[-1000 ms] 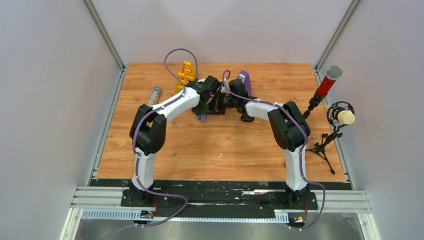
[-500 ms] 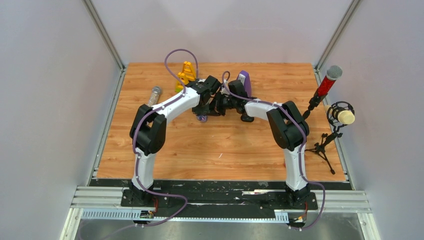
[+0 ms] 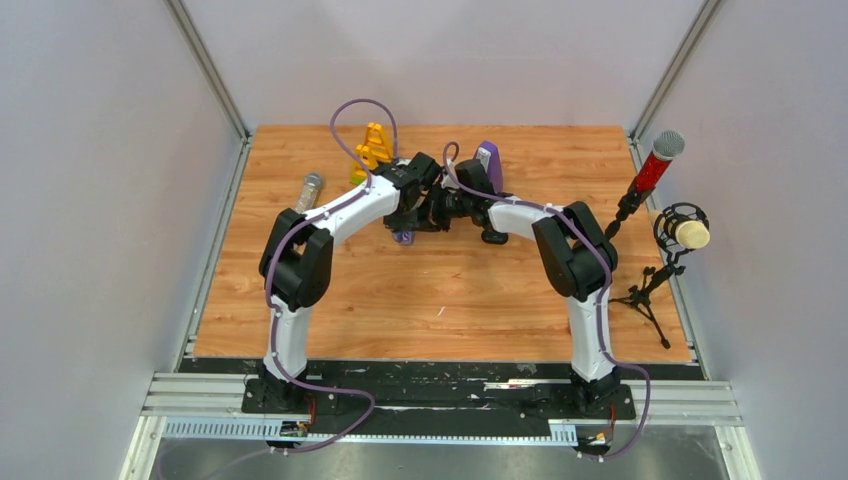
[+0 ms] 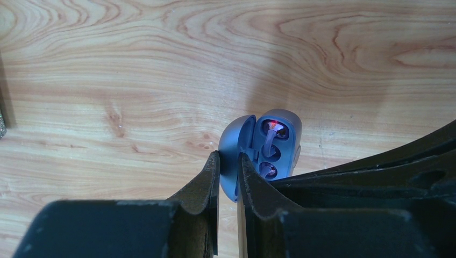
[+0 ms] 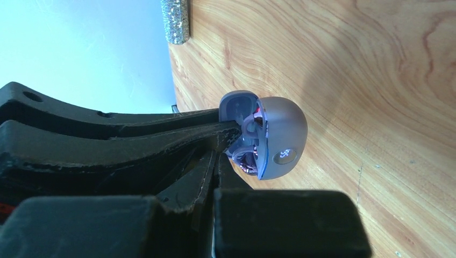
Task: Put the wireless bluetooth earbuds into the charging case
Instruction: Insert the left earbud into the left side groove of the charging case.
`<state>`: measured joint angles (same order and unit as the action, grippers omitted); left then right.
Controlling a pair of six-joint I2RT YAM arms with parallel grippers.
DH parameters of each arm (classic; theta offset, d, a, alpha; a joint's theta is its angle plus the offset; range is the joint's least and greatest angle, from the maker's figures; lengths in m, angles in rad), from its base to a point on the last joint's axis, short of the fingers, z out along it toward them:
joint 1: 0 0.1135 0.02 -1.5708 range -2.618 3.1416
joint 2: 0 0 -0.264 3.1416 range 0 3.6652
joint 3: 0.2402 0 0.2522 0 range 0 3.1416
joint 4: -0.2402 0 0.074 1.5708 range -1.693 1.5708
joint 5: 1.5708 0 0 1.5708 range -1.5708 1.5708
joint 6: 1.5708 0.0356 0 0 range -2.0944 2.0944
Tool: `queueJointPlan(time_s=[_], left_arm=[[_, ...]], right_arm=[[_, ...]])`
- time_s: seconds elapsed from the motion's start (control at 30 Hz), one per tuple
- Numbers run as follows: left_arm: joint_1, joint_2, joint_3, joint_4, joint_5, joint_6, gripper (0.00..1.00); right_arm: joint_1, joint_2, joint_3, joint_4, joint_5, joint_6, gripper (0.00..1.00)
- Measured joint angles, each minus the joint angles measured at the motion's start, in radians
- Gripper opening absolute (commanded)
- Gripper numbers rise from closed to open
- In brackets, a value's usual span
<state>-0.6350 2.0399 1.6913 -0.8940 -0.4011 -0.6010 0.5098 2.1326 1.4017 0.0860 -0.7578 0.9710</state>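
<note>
Far left on wood-grain table (image 3: 330,320): glittery silver cylinder (image 3: 309,190), lying flat. Next along, yellow A-shaped plastic block (image 3: 376,146), upright near the back edge.

Centre, where both arms meet: left gripper (image 4: 228,161) pinching the raised lid of grey-blue oval plastic charging case (image 4: 282,129), one finger on each face of the lid, clamped tight. Case open; on the wood or just above it, cannot tell which. Inside: three wells in a row, red light glowing at the far end. Small dark rounded earbuds (image 4: 267,171) with pale lilac stems sitting in the wells as far as can be told; finer detail too small to read. Small lit number display on the outer shell, seen from the right wrist.

Right gripper (image 5: 216,161) just beside the case mouth, fingers pressed together, nothing seen between them.

Further right: purple upright object (image 3: 489,162) behind the right forearm. Small glossy black oval object (image 3: 493,237) on the wood beside that arm. Beyond the table's right edge: red-headed microphone (image 3: 660,158) and cream foam-capped microphone (image 3: 686,232), both on black stands.
</note>
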Motion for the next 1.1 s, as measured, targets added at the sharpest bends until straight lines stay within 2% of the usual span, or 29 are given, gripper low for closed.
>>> queueJointPlan(time_s=[0.83, 1.1], left_arm=[[0.001, -0.023, 0.0, -0.003, -0.028, 0.046, 0.0], [0.001, -0.024, 0.0, -0.002, -0.037, 0.05, 0.0]], right_arm=[[0.032, 0.008, 0.018, -0.058, 0.003, -0.012, 0.0], [0.035, -0.004, 0.024, -0.124, 0.055, -0.077, 0.0]])
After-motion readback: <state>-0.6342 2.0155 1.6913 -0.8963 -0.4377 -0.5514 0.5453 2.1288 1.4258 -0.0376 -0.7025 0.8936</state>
